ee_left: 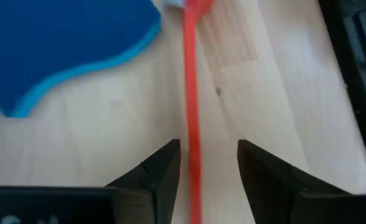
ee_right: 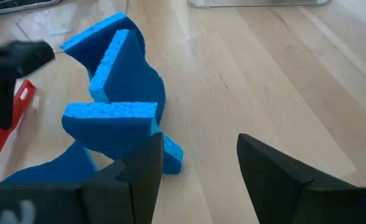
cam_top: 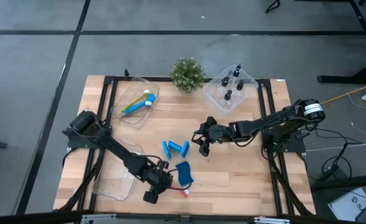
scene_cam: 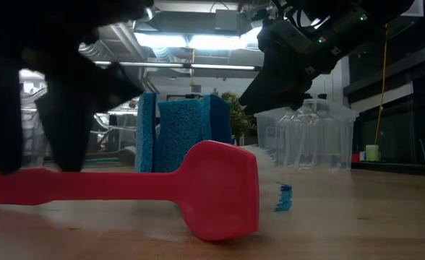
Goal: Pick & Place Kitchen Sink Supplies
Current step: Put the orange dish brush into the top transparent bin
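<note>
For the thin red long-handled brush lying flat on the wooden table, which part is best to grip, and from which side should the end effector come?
Probably the thin straight handle of the red long-handled brush, taken from above. It lies flat on the wooden table, so the fingers should go on either side of it. The left end effector already hangs open over it, one finger on each side. The wide flat head looks harder to pinch.

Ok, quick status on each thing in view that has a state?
Left end effector: open, straddling the red brush handle.
Right end effector: open, empty, beside the blue sponge pieces.
Red brush: flat on the table.
Bottle bin: upright, holds bottles.
Brush bin: holds brushes.
</note>
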Available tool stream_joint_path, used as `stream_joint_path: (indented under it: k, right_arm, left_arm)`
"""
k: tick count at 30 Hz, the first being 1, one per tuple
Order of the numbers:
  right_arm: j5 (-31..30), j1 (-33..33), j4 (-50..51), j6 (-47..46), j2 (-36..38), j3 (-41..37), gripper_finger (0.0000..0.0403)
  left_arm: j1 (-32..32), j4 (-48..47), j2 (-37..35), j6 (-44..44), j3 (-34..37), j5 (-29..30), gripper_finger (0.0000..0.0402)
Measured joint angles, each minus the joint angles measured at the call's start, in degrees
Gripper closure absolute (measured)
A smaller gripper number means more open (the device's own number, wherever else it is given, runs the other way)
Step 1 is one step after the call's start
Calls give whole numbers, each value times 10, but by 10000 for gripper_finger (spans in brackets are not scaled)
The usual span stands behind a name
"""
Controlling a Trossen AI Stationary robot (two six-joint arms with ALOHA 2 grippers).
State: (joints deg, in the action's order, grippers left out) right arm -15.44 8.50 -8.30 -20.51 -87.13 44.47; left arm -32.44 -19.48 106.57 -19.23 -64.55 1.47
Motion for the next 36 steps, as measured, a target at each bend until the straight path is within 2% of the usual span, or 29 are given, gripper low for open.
stream_joint_path:
  k: [17, 21, 28, 36]
  right_arm:
    - [0, 0, -1, 0, 0, 0, 199]
    - [0, 0, -1, 0, 0, 0, 199]
    - [0, 0, -1, 0, 0, 0, 199]
    - [0, 0, 0, 14, 0, 0, 199]
  left_arm:
    - [23, 13, 24, -1, 6, -42, 254]
    - [23, 14, 22, -1, 6, -41, 287]
    - [23, 14, 22, -1, 6, -39, 384]
    - [23, 13, 15, -1, 7, -28, 386]
